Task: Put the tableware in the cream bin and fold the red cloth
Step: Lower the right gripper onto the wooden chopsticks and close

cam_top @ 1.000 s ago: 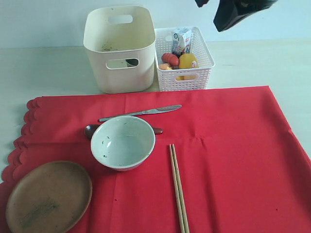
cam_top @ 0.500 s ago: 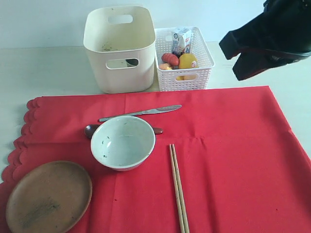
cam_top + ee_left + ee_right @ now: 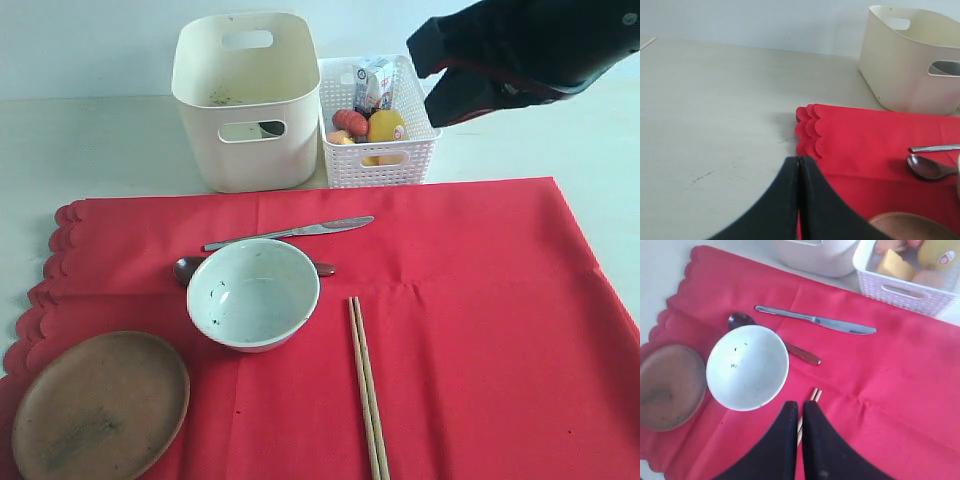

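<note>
The left jaws are pressed together on nothing, near the scalloped edge of the red cloth [image 3: 450,330] and the bare table [image 3: 715,125]. The right jaws, also together and empty, hang in the upper right of the exterior view, with the cloth's right half open below. The bowl [image 3: 253,293] sits centre-left and partly hides the spoon [image 3: 185,268]. The knife [image 3: 290,231] lies behind them, the chopsticks [image 3: 366,390] to the right and the plate [image 3: 100,405] at lower left. The cream bin [image 3: 245,100] stands at upper centre beside a white basket [image 3: 378,165].

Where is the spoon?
In the exterior view the spoon lies on the red cloth, left of the middle, between the knife and the bowl, which hides its middle.
</note>
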`<control>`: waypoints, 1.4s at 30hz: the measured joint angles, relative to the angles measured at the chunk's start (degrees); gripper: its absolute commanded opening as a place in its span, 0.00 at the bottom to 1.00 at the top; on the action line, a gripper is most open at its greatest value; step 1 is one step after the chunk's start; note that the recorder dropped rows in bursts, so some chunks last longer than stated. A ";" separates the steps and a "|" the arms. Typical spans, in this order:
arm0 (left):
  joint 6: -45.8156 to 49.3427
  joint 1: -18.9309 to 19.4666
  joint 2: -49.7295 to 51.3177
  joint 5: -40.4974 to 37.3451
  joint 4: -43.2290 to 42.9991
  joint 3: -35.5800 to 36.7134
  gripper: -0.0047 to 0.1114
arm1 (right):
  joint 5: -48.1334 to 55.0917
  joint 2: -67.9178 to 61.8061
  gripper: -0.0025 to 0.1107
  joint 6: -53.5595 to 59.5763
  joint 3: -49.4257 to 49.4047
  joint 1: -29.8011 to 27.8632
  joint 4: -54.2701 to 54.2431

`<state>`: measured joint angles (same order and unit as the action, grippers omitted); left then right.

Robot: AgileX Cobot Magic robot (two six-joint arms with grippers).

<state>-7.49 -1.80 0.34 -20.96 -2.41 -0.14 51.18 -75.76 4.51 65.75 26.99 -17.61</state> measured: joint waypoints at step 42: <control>0.00 0.00 0.00 0.00 0.00 0.00 0.04 | -2.31 -17.07 0.21 -11.93 -11.95 19.17 8.30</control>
<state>-7.49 -1.80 0.34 -20.96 -2.41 -0.14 48.87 -92.84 -7.42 53.79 46.17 -9.31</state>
